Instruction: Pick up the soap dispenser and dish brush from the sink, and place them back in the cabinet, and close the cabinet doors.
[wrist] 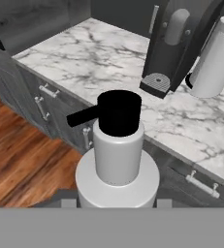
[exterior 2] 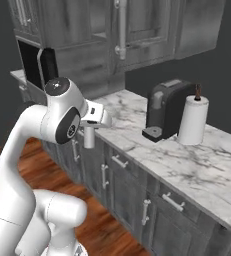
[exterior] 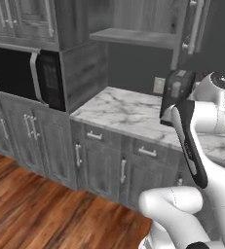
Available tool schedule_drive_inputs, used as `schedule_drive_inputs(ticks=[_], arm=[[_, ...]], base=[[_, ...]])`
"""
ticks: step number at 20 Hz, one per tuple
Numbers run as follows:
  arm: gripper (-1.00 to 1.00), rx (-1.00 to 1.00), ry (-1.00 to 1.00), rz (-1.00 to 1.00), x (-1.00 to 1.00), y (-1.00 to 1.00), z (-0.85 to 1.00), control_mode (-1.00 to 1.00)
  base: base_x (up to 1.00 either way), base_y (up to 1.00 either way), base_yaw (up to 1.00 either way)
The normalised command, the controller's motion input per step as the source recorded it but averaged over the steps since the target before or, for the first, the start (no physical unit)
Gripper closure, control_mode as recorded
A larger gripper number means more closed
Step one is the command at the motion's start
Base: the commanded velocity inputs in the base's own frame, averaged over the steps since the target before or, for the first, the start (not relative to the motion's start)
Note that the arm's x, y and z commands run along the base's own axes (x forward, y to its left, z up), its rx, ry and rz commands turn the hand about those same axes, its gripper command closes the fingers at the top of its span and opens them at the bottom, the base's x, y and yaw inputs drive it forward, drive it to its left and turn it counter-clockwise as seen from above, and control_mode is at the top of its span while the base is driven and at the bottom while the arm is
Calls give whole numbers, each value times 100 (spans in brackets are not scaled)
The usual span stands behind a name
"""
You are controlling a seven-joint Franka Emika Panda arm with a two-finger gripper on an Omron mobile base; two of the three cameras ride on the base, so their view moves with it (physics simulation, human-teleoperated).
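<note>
My gripper (wrist: 116, 203) is shut on the soap dispenser (wrist: 117, 145), a white bottle with a black pump top (wrist: 114, 112), held out in front of the marble counter's edge. From the right base view the bottle (exterior 2: 89, 138) hangs below the gripper (exterior 2: 90, 130), over the lower cupboards. The cabinet stands open above the counter, its grey inner shelf (exterior: 133, 37) bare. One of the cabinet doors (exterior: 196, 29) is swung out with its white bar handle showing; a door (exterior 2: 122, 30) is seen again from the other side. The dish brush and the sink are out of view.
A dark coffee machine (exterior 2: 164, 112) and a white paper-towel roll (exterior 2: 193, 120) stand on the marble counter (exterior: 119, 112). A black microwave (exterior: 31, 73) is built in at the left. Grey drawers and cupboard doors run below, over a wood floor (exterior: 31, 214).
</note>
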Motion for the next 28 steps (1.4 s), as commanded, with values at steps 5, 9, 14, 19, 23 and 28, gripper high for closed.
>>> schedule_drive_inputs(ticks=[5, 9, 14, 19, 23, 28], arm=[[100, 0, 0, 0, 0, 0, 0, 100], [100, 0, 0, 0, 0, 0, 0, 100], [100, 0, 0, 0, 0, 0, 0, 100], [100, 0, 0, 0, 0, 0, 0, 100], [100, 0, 0, 0, 0, 0, 0, 100], [100, 0, 0, 0, 0, 0, 0, 100]], base=[[3, 65, -13], [4, 63, -16], [21, 59, -22], [27, 63, -24], [27, 57, -24], [35, 36, -29]])
